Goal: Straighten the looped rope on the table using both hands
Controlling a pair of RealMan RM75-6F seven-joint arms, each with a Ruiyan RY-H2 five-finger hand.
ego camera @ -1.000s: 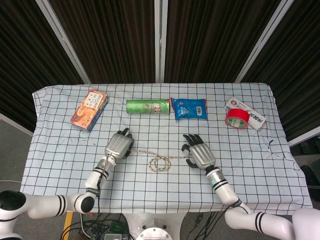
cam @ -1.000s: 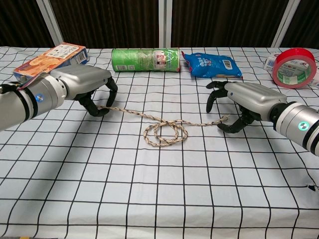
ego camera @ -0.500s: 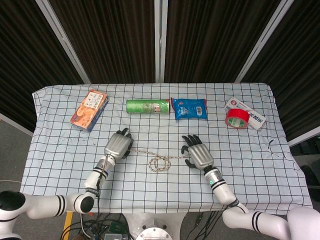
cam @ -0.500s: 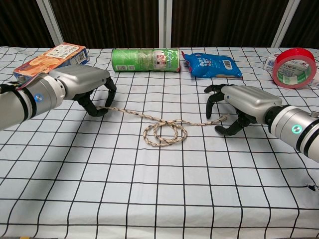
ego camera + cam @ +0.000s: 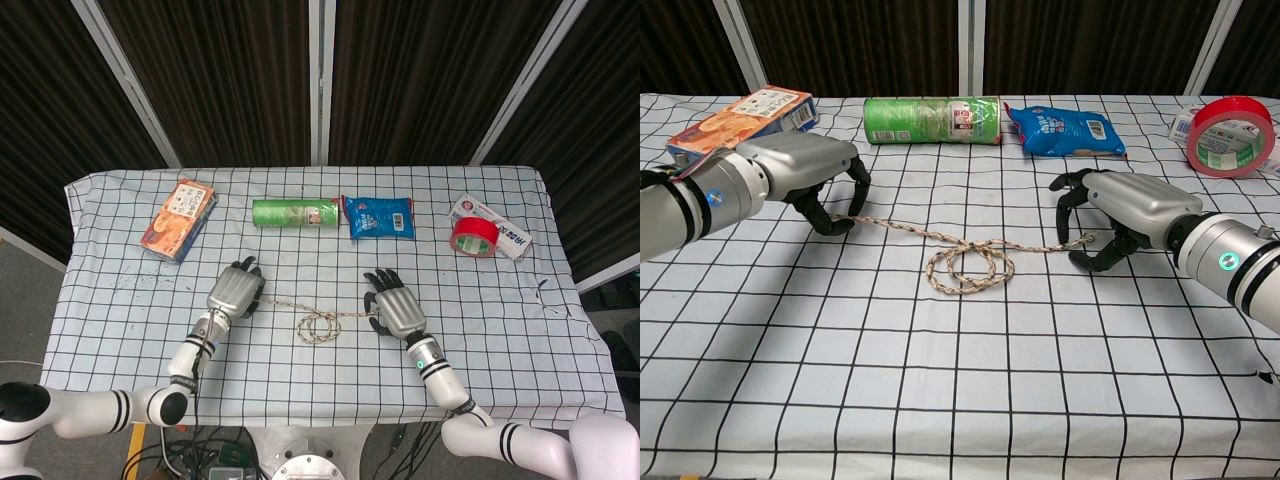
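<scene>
A thin braided rope (image 5: 965, 265) lies across the middle of the checked tablecloth, with a small double loop (image 5: 318, 326) at its centre and a straight strand running out to each side. My left hand (image 5: 805, 170) (image 5: 233, 290) curls over the rope's left end and grips it against the cloth. At the right end, my right hand (image 5: 1130, 200) (image 5: 398, 310) pinches the rope between its thumb and curled fingers. The right tip of the rope shows between the thumb and fingers.
Along the far side stand an orange box (image 5: 179, 218), a green can on its side (image 5: 295, 213), a blue snack packet (image 5: 379, 217) and a red tape roll (image 5: 473, 236) on a white box (image 5: 505, 232). The table's front edge is close to my arms.
The right hand has closed its fingers on the rope's right end. The left hand has barely moved, and the centre loop has stayed about the same size.
</scene>
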